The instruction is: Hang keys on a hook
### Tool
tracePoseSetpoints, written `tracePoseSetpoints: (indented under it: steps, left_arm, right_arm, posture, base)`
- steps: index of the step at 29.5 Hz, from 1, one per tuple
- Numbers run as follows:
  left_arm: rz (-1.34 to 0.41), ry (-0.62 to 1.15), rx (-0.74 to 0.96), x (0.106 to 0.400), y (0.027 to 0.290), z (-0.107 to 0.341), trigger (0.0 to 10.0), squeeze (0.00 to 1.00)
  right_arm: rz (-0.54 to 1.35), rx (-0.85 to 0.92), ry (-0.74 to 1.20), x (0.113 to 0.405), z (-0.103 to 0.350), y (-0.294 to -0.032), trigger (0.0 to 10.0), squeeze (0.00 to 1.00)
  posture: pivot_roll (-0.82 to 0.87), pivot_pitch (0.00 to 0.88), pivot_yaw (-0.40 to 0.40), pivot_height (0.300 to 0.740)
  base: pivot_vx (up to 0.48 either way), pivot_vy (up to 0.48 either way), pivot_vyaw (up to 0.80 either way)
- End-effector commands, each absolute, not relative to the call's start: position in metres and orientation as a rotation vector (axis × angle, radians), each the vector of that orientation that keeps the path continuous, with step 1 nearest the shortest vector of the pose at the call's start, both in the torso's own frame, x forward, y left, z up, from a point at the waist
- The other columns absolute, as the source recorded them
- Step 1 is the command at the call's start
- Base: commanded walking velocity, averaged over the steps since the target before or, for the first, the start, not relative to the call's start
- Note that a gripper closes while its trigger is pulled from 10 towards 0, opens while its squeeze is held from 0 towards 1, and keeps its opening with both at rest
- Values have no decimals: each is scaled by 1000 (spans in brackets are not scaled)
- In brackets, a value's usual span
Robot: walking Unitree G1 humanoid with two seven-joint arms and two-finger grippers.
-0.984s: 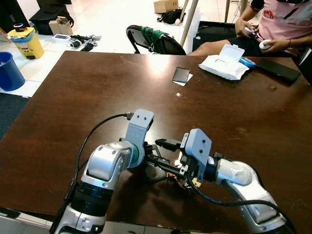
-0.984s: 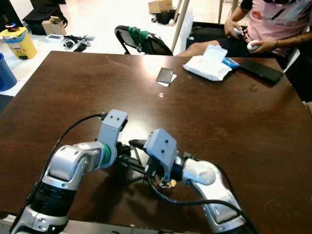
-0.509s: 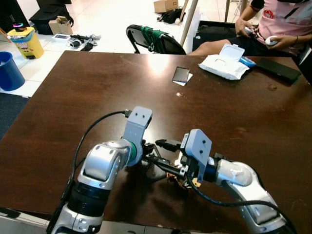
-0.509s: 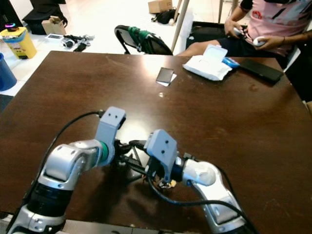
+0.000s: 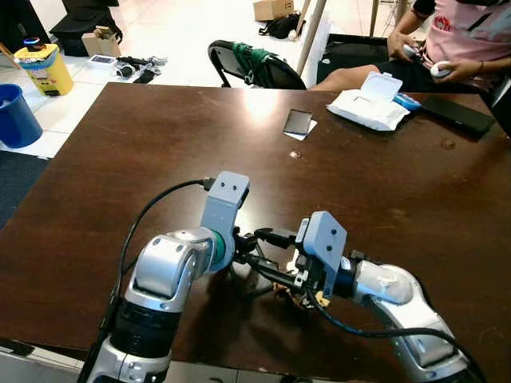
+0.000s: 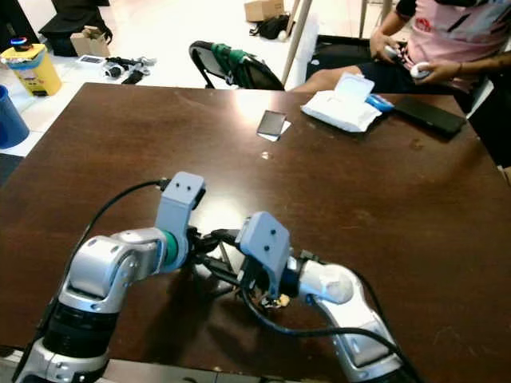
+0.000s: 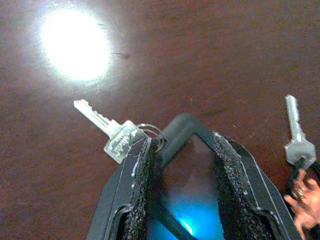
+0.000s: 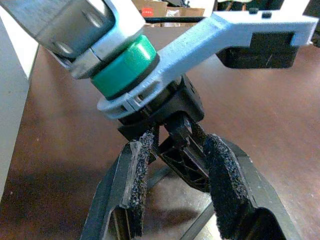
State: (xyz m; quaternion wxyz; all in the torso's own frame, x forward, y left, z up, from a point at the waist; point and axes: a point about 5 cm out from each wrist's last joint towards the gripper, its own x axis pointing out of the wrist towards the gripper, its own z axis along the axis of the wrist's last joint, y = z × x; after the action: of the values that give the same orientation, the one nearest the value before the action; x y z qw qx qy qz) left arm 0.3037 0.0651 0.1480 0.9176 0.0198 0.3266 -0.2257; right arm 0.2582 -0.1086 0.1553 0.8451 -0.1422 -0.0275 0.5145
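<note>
Looking down, we see our left end effector [image 7: 182,150] low over the dark brown wooden desk [image 5: 160,136], fingers apart, a silver key on a ring [image 7: 117,136] touching one fingertip. Our right end effector [image 8: 172,185], fingers spread, faces the left wrist.

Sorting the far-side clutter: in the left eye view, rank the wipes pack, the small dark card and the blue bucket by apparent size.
1. Wipes pack
2. Blue bucket, cut off by the frame edge, so close to the pack and unsure
3. Small dark card, clearly smallest
</note>
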Motion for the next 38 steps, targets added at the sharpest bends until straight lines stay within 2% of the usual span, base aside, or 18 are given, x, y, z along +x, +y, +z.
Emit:
tracePoseSetpoints:
  steps: [1,17,38]
  left_arm:
    - [-458,676,48,305,64,146,10000,0]
    - [-458,688,59,308,57,141,10000,0]
    - [-390,711,80,314,61,128,10000,0]
  right_arm:
    - [1091,-291,-54,258,154,-106,10000,0]
    - [1099,-267,-39,259,149,-100,10000,0]
    - [1107,-264,-47,260,149,-97,10000,0]
  posture:
    - [112,52,140,740]
    - [112,46,144,740]
    - [111,39,145,740]
  base:
    - [0,0,0]
    - [0,0,0]
    - [0,0,0]
